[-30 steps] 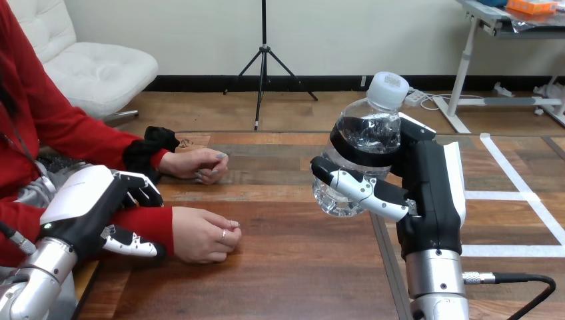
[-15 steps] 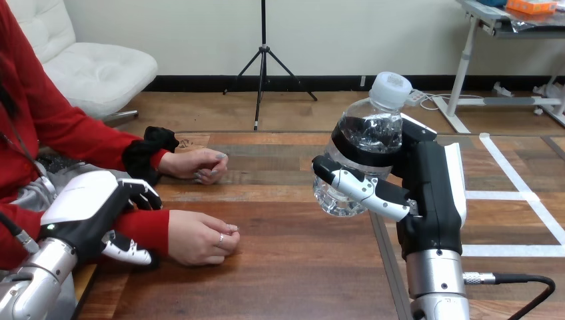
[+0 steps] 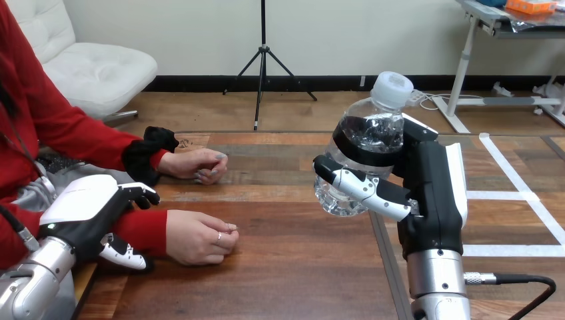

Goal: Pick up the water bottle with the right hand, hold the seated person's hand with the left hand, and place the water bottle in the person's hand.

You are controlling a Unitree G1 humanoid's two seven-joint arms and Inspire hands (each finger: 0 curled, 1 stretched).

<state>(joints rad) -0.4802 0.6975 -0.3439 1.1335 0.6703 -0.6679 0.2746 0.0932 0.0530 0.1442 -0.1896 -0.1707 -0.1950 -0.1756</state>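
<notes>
Bottle [image 3: 365, 143] right of centre in frame, in my right hand [image 3: 433, 193]: fingers wrapped across its lower front, grip firm by the look of it. Long axis near upright, cap [image 3: 391, 85] on top and leaning a touch to the right. Base appears clear of the table [image 3: 286, 267].

Left hand [image 3: 80, 210] at lower left, open around the person's wrist over the red sleeve [image 3: 143, 230]: fingers curled over the top, thumb tucked under.

Key relation: the near hand [image 3: 200, 237], the one with my open left hand around its wrist, lies left of and below the bottle in frame, with a stretch of bare table between. They are well apart. That hand rests on the wood with its fingers curled in, knuckles up, so I see no open palm to receive anything. I judge the delivery runs leftward and down from the right hand, and that the palm must turn up or open first. Otherwise the bottle has nowhere to land.

The far hand [image 3: 196, 165], left of centre and higher in frame, is loosely closed on the table and touches nothing of mine.

Count: one bottle, one cap, two robot hands, two person's hands.
</notes>
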